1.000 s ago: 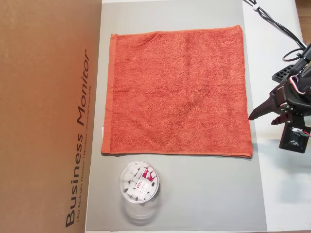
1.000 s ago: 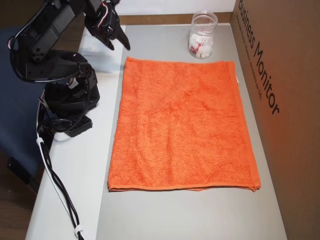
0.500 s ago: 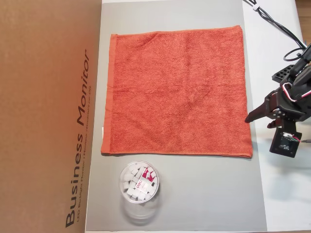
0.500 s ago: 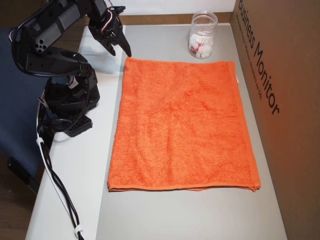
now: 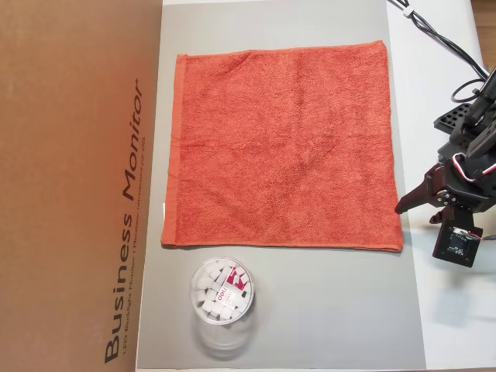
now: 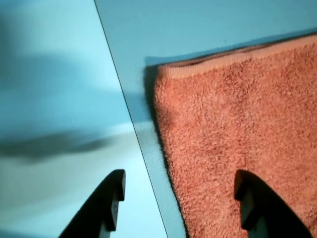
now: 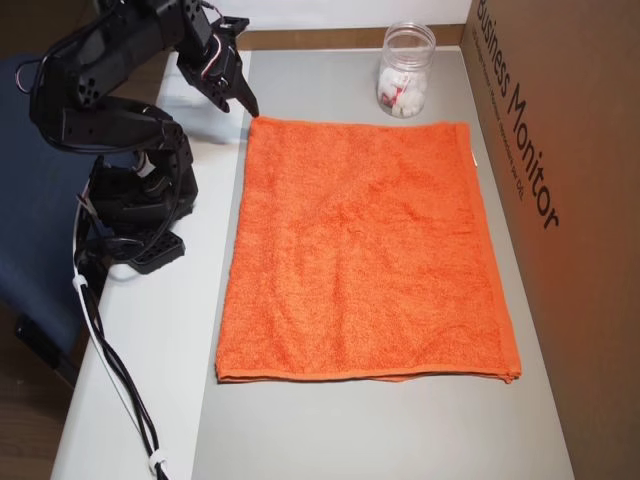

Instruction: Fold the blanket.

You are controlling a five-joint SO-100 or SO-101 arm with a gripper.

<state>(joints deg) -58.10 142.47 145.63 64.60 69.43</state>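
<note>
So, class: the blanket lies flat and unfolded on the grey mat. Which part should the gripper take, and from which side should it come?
Probably the corner nearest the gripper. In the wrist view the blanket shows its hemmed corner just ahead of the open fingers, one finger over the cloth and the other off it. Come down from above at that outer edge: the cloth lies flat on the grey mat, so only an edge gives a pinch.

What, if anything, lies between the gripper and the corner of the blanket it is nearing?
Nothing: in the wrist view no object separates the open gripper from the blanket corner.
</note>
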